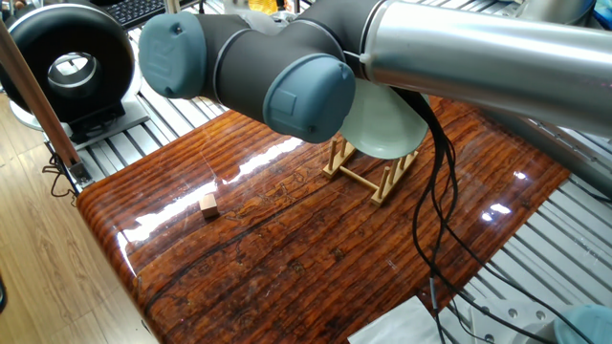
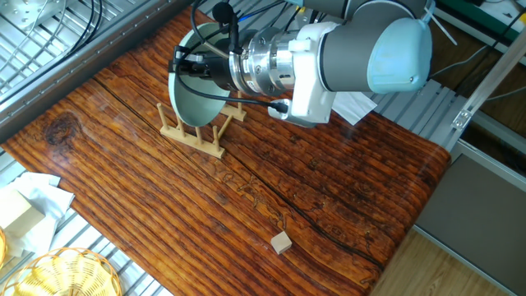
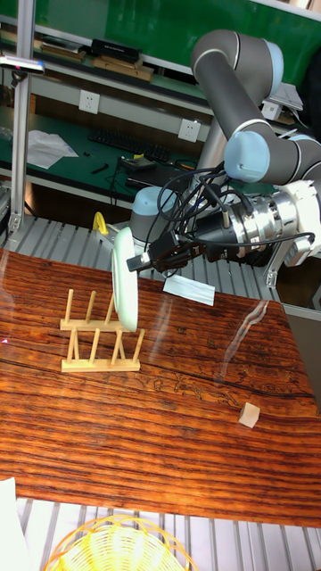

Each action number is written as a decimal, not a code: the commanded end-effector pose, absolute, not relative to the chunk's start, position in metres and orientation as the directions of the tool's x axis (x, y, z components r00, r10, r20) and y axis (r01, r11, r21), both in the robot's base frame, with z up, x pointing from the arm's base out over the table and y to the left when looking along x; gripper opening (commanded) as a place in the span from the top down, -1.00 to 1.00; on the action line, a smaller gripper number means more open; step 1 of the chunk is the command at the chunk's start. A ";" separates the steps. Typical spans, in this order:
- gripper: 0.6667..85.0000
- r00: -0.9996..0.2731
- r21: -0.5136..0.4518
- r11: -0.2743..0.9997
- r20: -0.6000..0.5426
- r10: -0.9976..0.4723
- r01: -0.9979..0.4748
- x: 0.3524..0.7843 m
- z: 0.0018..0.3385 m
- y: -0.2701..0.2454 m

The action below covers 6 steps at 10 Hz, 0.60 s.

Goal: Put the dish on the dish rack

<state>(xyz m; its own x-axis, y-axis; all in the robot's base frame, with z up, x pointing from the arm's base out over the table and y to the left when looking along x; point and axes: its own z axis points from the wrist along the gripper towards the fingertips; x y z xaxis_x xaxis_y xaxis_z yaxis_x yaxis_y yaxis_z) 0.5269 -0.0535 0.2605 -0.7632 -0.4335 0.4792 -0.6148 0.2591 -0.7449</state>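
Dish (image 3: 123, 278) held upright over the dish rack (image 3: 98, 343) by the tilted end effector (image 3: 135, 262).

Silver-grey arm tubes (image 1: 497, 57), blue-capped dark joints (image 1: 311, 98), black cables (image 1: 435, 220), steel wrist flange (image 2: 263, 64)

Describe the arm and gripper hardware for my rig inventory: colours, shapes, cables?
The arm has grey tubular links with rounded pale blue-grey joint caps. The wrist ends in a shiny silver ribbed cylinder. The gripper is slim and black. Loose black cables loop around the wrist.
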 end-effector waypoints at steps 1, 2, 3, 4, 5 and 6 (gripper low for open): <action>0.99 -0.768 -0.742 0.276 0.472 -0.433 -0.611 0.525 0.257 -0.053; 0.99 -0.769 -0.742 0.279 0.470 -0.434 -0.610 0.526 0.257 -0.053; 0.99 -0.768 -0.740 0.279 0.470 -0.435 -0.611 0.526 0.256 -0.053; 0.99 -0.767 -0.739 0.281 0.470 -0.437 -0.613 0.526 0.255 -0.053; 0.99 -0.767 -0.738 0.283 0.470 -0.437 -0.613 0.525 0.255 -0.052; 0.99 -0.768 -0.737 0.284 0.471 -0.435 -0.613 0.525 0.255 -0.053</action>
<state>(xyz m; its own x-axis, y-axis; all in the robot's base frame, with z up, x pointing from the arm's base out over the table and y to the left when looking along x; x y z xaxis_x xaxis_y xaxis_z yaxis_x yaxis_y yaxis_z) 0.5267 -0.0530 0.2583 -0.7662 -0.4343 0.4736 -0.6119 0.2680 -0.7442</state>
